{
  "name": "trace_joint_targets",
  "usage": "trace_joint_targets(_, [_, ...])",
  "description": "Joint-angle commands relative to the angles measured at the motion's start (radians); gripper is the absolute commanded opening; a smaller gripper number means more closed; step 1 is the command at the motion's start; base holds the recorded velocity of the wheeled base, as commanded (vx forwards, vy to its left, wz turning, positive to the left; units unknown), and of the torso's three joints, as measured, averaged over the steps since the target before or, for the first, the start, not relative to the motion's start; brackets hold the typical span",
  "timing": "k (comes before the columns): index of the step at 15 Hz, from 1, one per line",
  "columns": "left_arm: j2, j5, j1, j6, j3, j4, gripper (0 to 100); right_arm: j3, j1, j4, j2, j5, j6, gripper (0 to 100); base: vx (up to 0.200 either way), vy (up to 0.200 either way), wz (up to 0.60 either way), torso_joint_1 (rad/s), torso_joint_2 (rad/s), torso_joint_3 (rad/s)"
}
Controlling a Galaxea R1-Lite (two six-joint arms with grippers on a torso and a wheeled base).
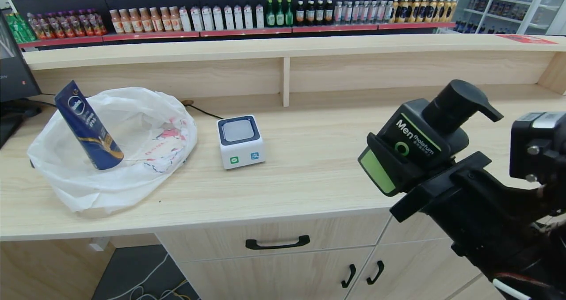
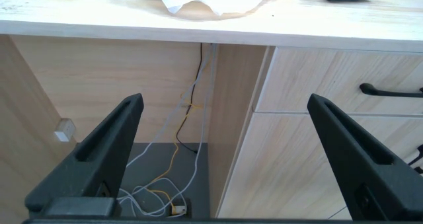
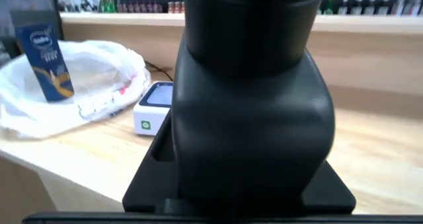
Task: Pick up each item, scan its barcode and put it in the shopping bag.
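Pump bottle (image 1: 435,127) in right tool (image 1: 400,176), blue tube (image 1: 88,127) in shopping bag (image 1: 150,167)

I logged the tube (image 1: 88,125) in the shopping bag (image 1: 148,114) at the counter (image 1: 309,176) left, the scanner (image 1: 241,143) just right of it, and the bottle (image 1: 418,143) farther right in the right gripper (image 1: 431,176).

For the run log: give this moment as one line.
right pincer: shut on pump bottle, right of scanner | left pincer: open, below counter | blue tube: leaning in shopping bag
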Motion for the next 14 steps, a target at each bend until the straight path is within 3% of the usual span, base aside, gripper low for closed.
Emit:
trace_joint_targets(1, [0.000, 0.001, 0.000, 0.000, 0.000, 0.000, 100, -0.013, -0.043, 0.000, 0.025, -0.005, 0.052, 0, 0.000, 0.000, 0.00, 0.000, 0.00, 0.000])
trace_joint_targets(4, [0.000, 0.001, 0.000, 0.000, 0.000, 0.000, 100, -0.062, -0.157, 0.000, 0.085, 0.069, 0.091, 0, 0.000, 0.000, 0.00, 0.000, 0.00, 0.000])
trace_joint_targets(6, [0.000, 0.001, 0.000, 0.000, 0.000, 0.000, 100, -0.008, -0.165, 0.000, 0.094, 0.138, 0.156, 0, 0.000, 0.000, 0.00, 0.000, 0.00, 0.000])
trace_joint_targets(9, [0.000, 0.001, 0.000, 0.000, 0.000, 0.000, 100, -0.008, -0.251, 0.000, 0.100, 0.133, 0.159, 0, 0.000, 0.000, 0.00, 0.000, 0.00, 0.000])
trace_joint_targets(14, [0.000, 0.001, 0.000, 0.000, 0.000, 0.000, 100, -0.031, -0.275, 0.000, 0.110, 0.138, 0.199, 0, 0.000, 0.000, 0.00, 0.000, 0.00, 0.000])
